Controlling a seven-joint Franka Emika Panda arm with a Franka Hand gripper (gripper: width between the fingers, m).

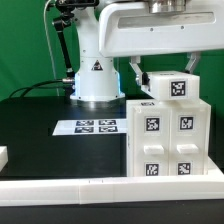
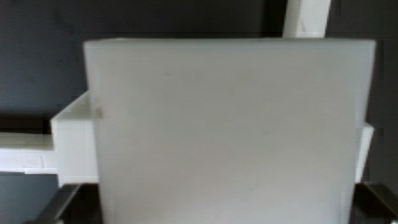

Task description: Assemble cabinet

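Fitting step, by judgement: top block point(image 1: 170, 88) onto the cabinet point(image 1: 165, 140).
The cabinet stands on the counter point(image 1: 40, 140); the top block sits atop it, hand point(image 2: 224, 205) astride, clamping it. Next move calls for squaring, then pressing down.

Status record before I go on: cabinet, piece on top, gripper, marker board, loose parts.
cabinet: large white block, exterior view's right, tagged square fronts showing
top piece: white, tagged, resting on the cabinet
gripper: over the top piece; shut on it
marker board: flat on the table, apart from the cabinet
loose part: small, white, at exterior view's left edge
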